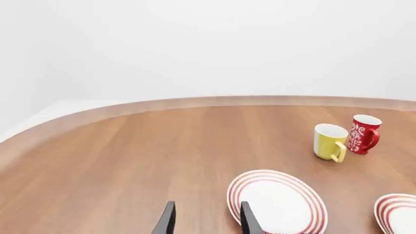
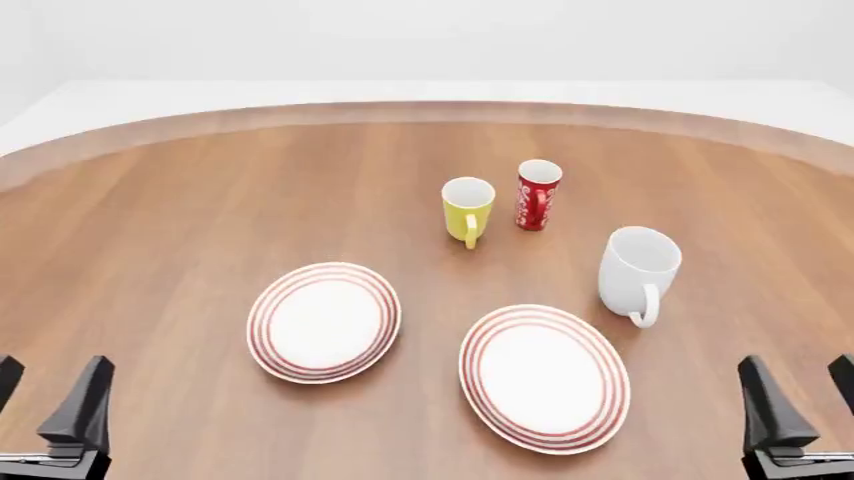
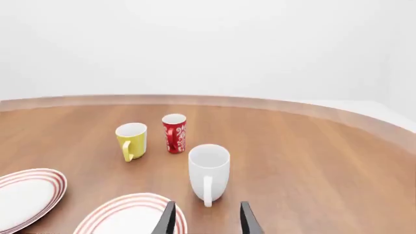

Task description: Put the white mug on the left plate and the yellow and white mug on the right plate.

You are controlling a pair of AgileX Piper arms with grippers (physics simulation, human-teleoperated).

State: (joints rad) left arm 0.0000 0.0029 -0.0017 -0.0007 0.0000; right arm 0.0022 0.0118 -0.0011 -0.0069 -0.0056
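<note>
Red-ringed left plate (image 2: 324, 322) and right plate (image 2: 545, 377) hold nothing.

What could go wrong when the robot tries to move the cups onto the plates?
The yellow and white mug stands right beside the red cup, so a pincer reaching for it might knock the red one over. The white mug sits on the right but belongs on the left plate, so it may be carried over the right plate and could bump it. Both pincers, left and right, are open.

Red cup (image 2: 538, 194) just beside yellow mug (image 2: 467, 208)
</note>
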